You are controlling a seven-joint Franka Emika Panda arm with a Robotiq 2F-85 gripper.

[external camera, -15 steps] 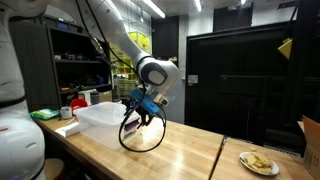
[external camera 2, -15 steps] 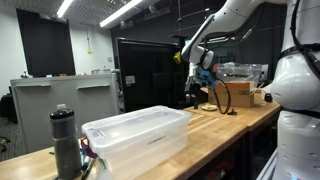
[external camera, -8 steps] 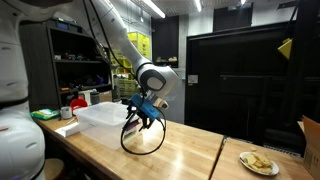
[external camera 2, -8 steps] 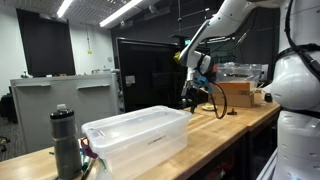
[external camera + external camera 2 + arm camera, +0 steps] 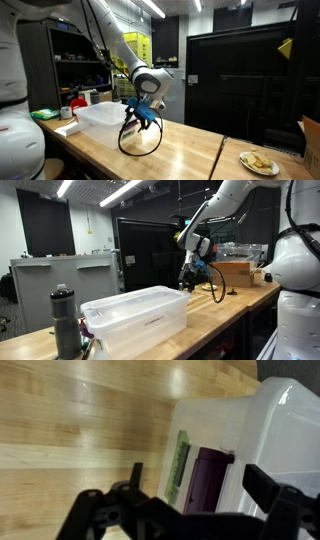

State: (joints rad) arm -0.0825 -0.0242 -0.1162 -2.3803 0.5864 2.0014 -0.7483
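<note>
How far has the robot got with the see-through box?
Hardly started. Done: nothing I can see; the clear bin sits on the wooden table. In hand: the pincer hovers open and empty beside the bin, a black loop dangling below the wrist. Left: it has not gripped anything yet.

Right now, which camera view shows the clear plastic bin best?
An exterior view: there the clear plastic bin sits large in the foreground, with its rim and walls plain to see. In an exterior view from across the bench it is small and far off. The wrist view catches only one end of it.
</note>
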